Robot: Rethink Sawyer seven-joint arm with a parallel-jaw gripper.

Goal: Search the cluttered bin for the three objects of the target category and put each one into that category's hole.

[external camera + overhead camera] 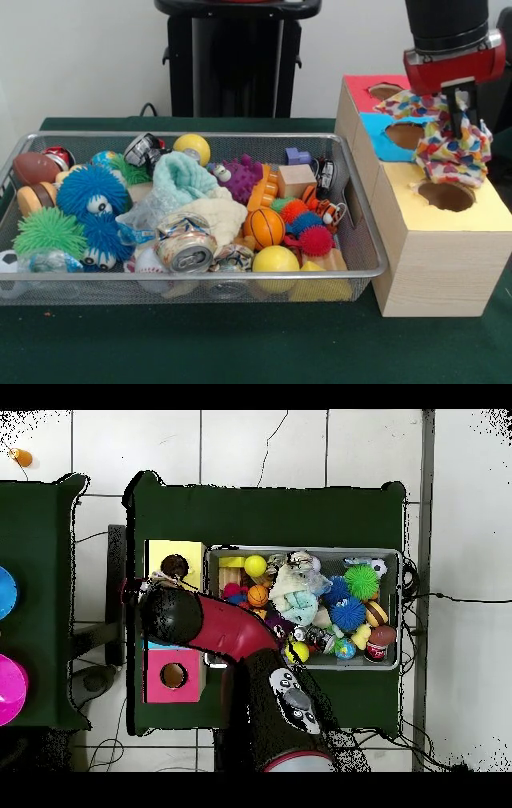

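My gripper [459,108] is shut on a white cloth with multicoloured spots [452,150]. The cloth hangs bunched over the pale wood-grain box [436,272], between the blue-surround hole [406,134] and the yellow-surround hole [446,196], its lower edge just above the yellow hole's far rim. In the overhead view the arm [200,624] covers the gripper and cloth; the yellow hole [175,566] shows beside it. The wire-mesh bin [200,137] stands left of the box, full of toys. No other spotted cloth shows clearly in it.
The red-surround hole [386,90] is at the box's far end. The bin holds spiky balls, a crushed can [186,250], a teal cloth [182,180], a cream cloth [212,216], an orange ball [264,227] and yellow balls. The pedestal [236,56] stands behind.
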